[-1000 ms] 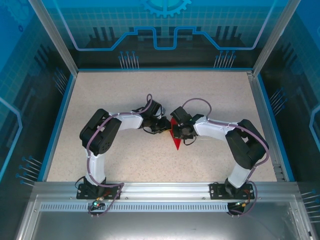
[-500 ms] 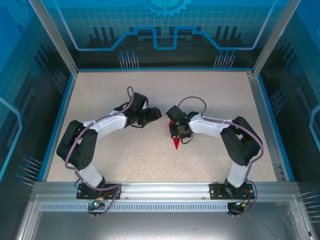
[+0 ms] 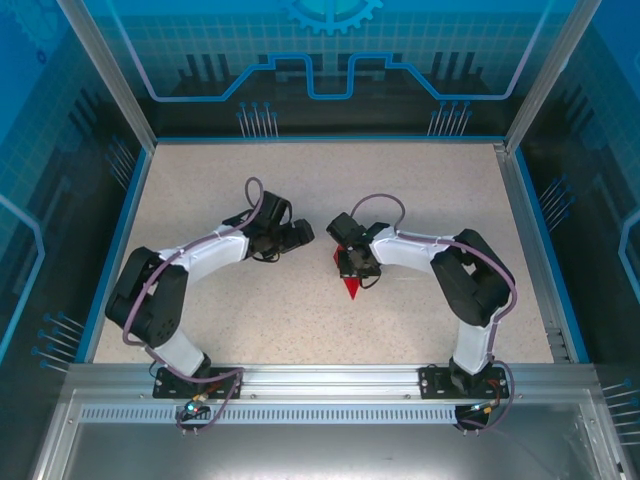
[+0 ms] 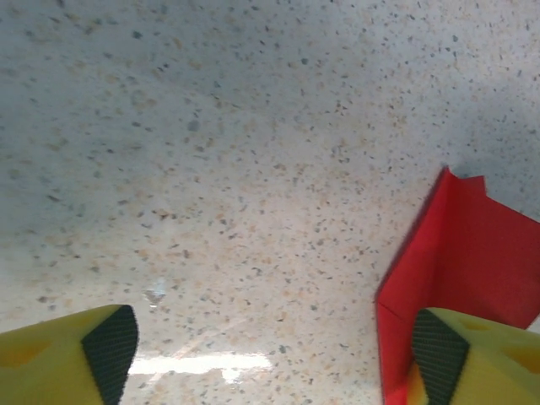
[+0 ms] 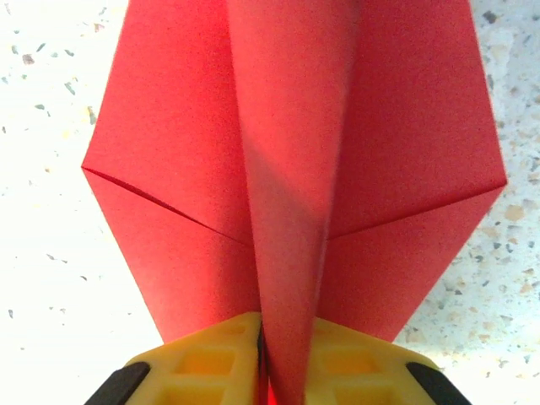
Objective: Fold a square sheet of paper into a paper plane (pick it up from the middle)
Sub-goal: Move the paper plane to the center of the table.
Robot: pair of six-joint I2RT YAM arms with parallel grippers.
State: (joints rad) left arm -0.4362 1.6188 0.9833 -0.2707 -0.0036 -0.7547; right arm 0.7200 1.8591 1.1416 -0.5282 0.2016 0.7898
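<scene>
- Top external: spotted the paper plane [image 3: 351, 289] lying near the middle of the speckled table [image 3: 420, 190]. Red pointed tip aimed at the near edge. Broader end hidden under a gripper.
- Same view: logged the right gripper [image 3: 355, 262] directly over the paper plane, at the end opposite the tip.
- Logged the left gripper [image 3: 300, 233] off to the left of the paper plane and slightly beyond it, clearly apart from it.
- Right wrist: got a close look at the paper plane [image 5: 295, 169]. Noted two flat wings spread to either side of a raised centre fold, with a diagonal crease from that fold out to each wing corner.
- Found the right gripper [image 5: 263, 359] pinching that centre fold, yellow fingers [image 5: 207, 363] pressed tight against the red paper from both sides.
- Left wrist: caught a folded red edge of the paper plane [image 4: 472, 270] against pale speckled table [image 4: 211, 169], one crease visible along its nearer side.
- Recorded the left gripper [image 4: 274, 350] spread wide, with mostly bare table and a red paper edge between the dark pads [image 4: 110, 346].
- Noted one yellow finger overlapping the edge of the paper plane in that view; cannot tell whether touching it or merely in front of it.
</scene>
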